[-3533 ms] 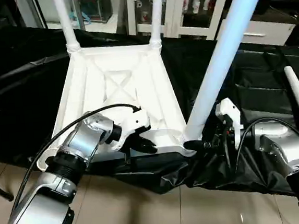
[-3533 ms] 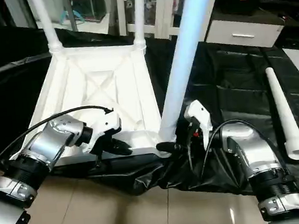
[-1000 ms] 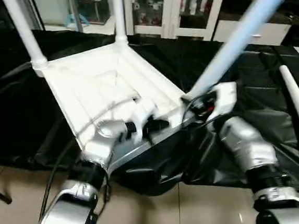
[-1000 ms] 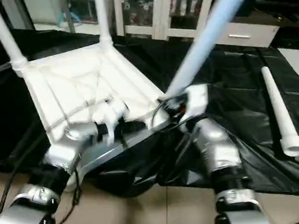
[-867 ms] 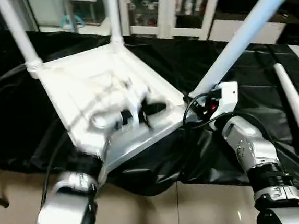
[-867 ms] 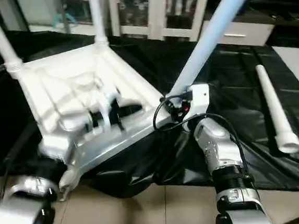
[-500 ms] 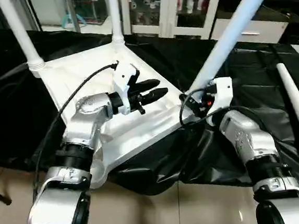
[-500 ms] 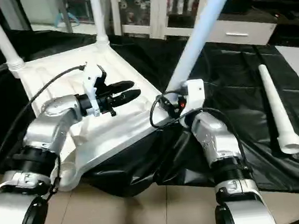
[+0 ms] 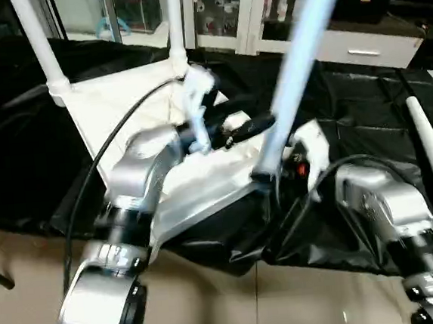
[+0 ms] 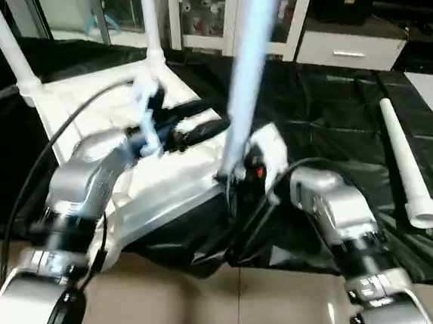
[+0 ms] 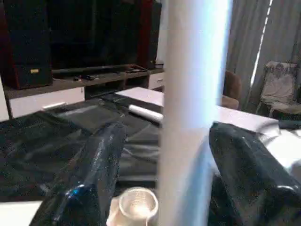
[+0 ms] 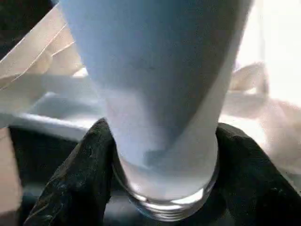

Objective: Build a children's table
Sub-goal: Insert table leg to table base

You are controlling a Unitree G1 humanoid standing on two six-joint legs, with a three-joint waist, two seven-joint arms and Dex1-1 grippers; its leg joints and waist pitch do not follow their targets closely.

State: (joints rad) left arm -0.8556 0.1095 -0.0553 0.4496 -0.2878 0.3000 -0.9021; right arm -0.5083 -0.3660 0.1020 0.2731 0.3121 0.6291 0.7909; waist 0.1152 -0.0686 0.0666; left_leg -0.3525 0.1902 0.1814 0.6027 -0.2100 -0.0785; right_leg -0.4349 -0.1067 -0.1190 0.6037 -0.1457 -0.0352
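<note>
Two legs [image 9: 36, 41] already stand in the far sockets of the upturned tabletop [image 9: 113, 110], which lies on your left of the black-covered work surface [image 9: 364, 111]. Your left gripper [image 9: 253, 125] reaches across it with fingers spread around the third leg [image 9: 298, 56]. Your right gripper [image 12: 160, 155] is clamped on that leg's base at the near corner socket. I judge you're seating this third leg; next, push it home and let go. The fourth leg [image 9: 427, 155] lies loose, well apart on the right. Glass-fronted cabinets [image 9: 226, 13] stand behind, tiled floor [image 9: 229, 305] below.
</note>
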